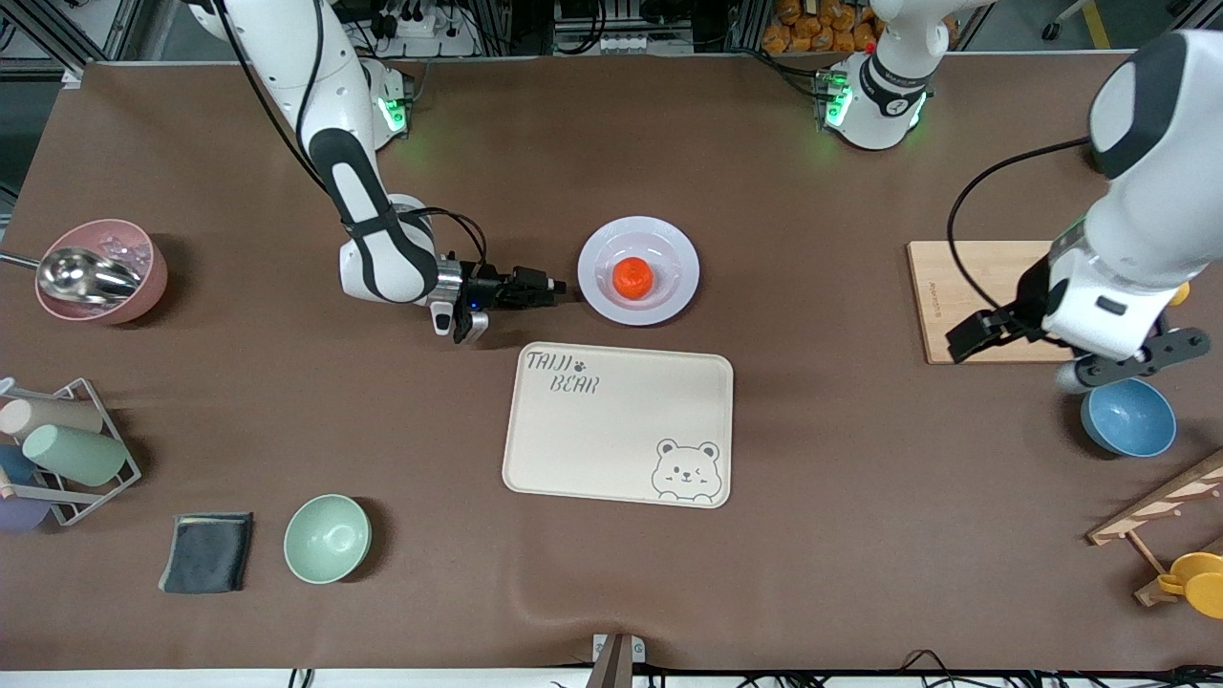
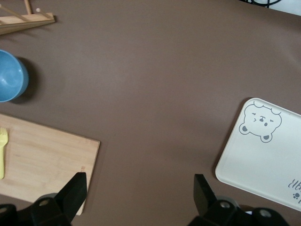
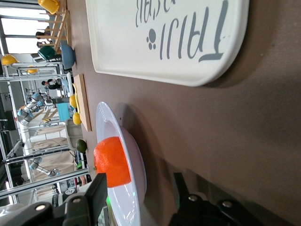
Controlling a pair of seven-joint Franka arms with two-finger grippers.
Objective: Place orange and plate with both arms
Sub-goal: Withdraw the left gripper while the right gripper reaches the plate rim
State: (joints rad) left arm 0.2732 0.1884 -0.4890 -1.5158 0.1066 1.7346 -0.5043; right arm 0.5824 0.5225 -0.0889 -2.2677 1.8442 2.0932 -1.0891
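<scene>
Nearest the onlooker, a wooden rack (image 1: 1147, 511) with a yellow piece sits at the left arm's end of the bench. A mint bowl (image 1: 327, 538) and a folded dark cloth (image 1: 205, 551) lie toward the right arm's end, at 8 o'clock from the bear tray (image 1: 611, 430). The tray occupies the middle of the bench and carries nothing.

Next out, a wire cup rack (image 1: 67, 449) lies at 9 o'clock from the tray and a blue bowl (image 1: 1127, 418) at 3 o'clock. The left hand (image 2: 138, 190) hovers over the corner of the cutting board (image 1: 975, 277), to one side of the blue bowl. Its fingers are spread wide and hold nothing; this arm is moving.

The plate (image 1: 669, 250) rests on the bench at 12 o'clock from the tray, near it but not touching. The orange (image 1: 632, 276) sits in the plate's centre. The right hand (image 1: 549, 286) lies low at 9 o'clock from the plate, just beside the rim. Its fingers stand apart, lined up with the rim, pinching nothing as far as can be seen.

Status, as judged: the orange is placed. The plate has yet to be gripped and set down, probably on the tray.

The path from plate to tray is short and unobstructed. The orange is loose and may roll if the plate tilts. A pink bowl (image 1: 100, 272) holding a metal scoop stands well apart at the right arm's end.
</scene>
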